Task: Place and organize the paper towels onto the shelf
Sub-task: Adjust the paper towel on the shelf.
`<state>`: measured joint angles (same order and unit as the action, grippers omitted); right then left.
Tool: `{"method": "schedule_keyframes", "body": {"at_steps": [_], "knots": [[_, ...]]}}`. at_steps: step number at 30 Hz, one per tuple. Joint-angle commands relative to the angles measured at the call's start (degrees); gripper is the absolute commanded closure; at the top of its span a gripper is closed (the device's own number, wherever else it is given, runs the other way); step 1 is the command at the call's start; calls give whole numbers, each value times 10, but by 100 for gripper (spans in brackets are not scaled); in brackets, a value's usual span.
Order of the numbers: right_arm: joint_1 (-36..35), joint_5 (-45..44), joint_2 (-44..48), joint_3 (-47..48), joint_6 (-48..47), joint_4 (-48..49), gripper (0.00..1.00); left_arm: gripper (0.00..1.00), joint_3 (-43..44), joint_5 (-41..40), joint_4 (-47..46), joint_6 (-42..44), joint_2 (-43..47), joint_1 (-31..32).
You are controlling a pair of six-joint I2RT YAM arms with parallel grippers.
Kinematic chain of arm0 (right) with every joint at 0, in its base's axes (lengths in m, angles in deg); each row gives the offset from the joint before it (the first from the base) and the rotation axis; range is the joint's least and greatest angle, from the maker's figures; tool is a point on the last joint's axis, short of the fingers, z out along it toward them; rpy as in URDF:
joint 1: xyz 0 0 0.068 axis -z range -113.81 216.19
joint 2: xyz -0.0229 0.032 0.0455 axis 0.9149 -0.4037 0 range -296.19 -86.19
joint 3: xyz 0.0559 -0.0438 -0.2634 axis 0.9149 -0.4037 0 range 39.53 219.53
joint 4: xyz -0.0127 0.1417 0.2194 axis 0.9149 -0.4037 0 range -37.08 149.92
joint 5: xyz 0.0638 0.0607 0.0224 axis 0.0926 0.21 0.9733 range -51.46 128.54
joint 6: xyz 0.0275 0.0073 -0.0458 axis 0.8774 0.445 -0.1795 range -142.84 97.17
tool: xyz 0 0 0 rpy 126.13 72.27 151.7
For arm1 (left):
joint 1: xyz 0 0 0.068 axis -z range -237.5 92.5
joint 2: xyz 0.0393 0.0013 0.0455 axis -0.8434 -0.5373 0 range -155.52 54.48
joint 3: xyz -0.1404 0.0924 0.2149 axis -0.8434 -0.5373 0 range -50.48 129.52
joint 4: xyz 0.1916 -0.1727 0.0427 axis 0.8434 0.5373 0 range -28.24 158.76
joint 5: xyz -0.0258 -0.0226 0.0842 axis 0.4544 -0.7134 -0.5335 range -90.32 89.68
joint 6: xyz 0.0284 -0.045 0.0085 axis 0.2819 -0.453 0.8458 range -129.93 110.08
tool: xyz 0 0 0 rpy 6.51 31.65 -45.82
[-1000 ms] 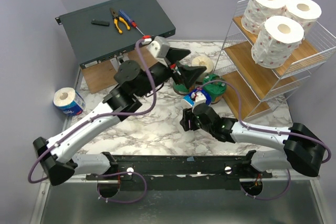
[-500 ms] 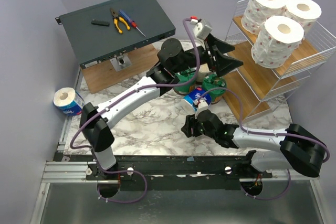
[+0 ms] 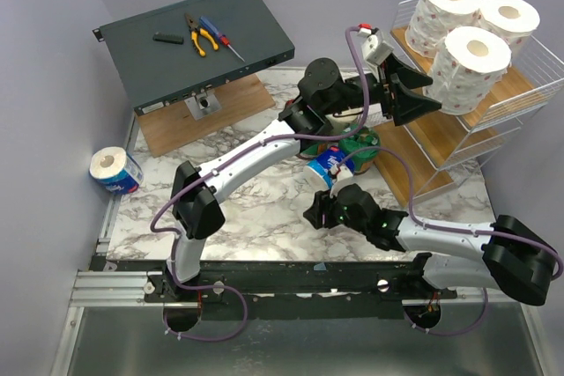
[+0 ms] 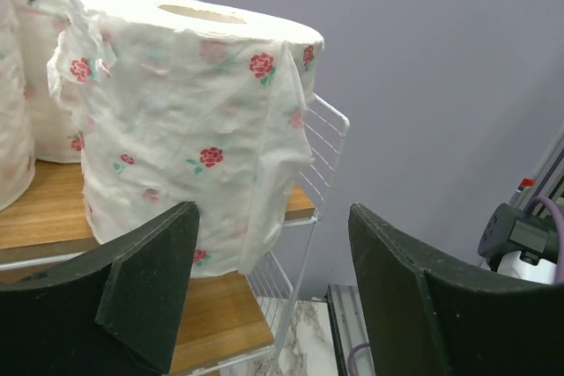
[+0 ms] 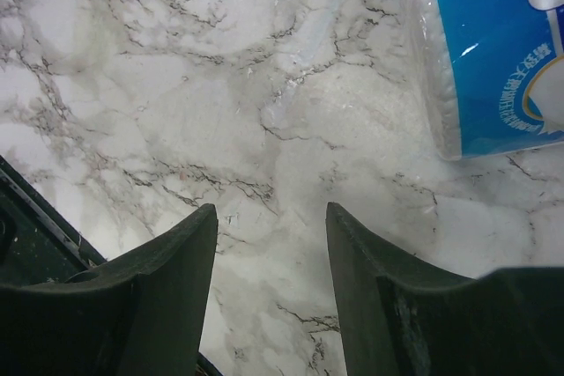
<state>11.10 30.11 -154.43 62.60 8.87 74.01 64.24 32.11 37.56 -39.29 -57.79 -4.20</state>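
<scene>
Three white paper towels with pink specks stand on the top tier of the shelf (image 3: 438,140), the front one (image 3: 465,66) nearest my left gripper (image 3: 426,96). In the left wrist view that roll (image 4: 185,121) sits just ahead and left of the open, empty left gripper (image 4: 273,253), above the shelf's wood tier (image 4: 220,328). A blue-wrapped roll (image 3: 328,166) and a green-wrapped roll (image 3: 360,149) lie on the marble table. My right gripper (image 3: 318,214) hovers open over bare marble (image 5: 270,226), with the blue roll (image 5: 493,50) beyond its right finger. Another blue-wrapped roll (image 3: 115,171) stands far left.
A dark grey metal box (image 3: 256,19) at the back left carries pliers (image 3: 197,34) and a screwdriver. A wooden board (image 3: 167,125) lies under its front edge. The shelf's wire side (image 4: 322,151) rises close to the left gripper.
The left arm swung right from over the table's middle to the shelf's top tier, its jaws narrowing. The right gripper stayed beside the blue roll, barely shifting.
</scene>
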Motion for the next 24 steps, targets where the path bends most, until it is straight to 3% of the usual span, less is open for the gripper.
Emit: {"method": "schedule_keyframes", "body": {"at_steps": [1,9,24], "knots": [[-5,-1,17,-11,9,1,45,31,51,12,10,30,-23,17],[-5,-14,52,-6,12,-41,46,33,126,-24,52,29,-78,20],[-5,-19,54,-12,10,-47,46,33,150,-31,30,1,-112,24]]}}
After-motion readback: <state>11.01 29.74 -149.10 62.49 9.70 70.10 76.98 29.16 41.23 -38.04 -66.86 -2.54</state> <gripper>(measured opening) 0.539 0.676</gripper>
